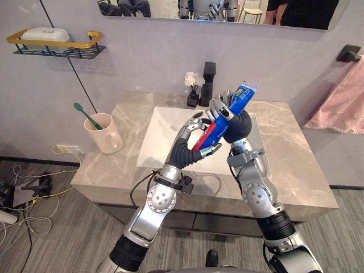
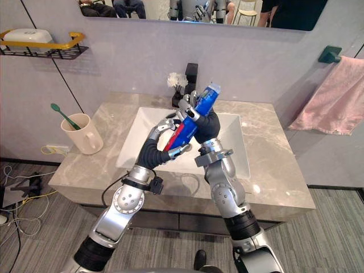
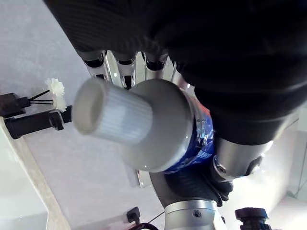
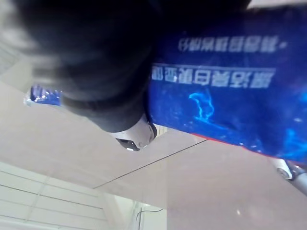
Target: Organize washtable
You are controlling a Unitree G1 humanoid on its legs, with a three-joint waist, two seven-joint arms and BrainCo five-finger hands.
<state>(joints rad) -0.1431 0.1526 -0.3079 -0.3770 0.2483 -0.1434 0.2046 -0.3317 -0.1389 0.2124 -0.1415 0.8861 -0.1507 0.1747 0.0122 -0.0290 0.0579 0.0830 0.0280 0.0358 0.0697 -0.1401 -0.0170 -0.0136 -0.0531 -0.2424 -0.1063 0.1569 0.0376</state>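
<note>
Sink set mid-table; faucet behind it, flower vase just left of the faucet. Mug on the table's left, toothbrush in it. Shelf on the wall upper left; towel at right. Toothpaste tube above the sink, gripped by the right robot hand above, the left robot hand open below.

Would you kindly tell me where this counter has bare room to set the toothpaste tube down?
The widest bare patch is the countertop right of the basin, up to the wall. Left of the basin, the front corner before the mug is free too. It is crowded behind the basin, by the faucet and flower vase.
</note>
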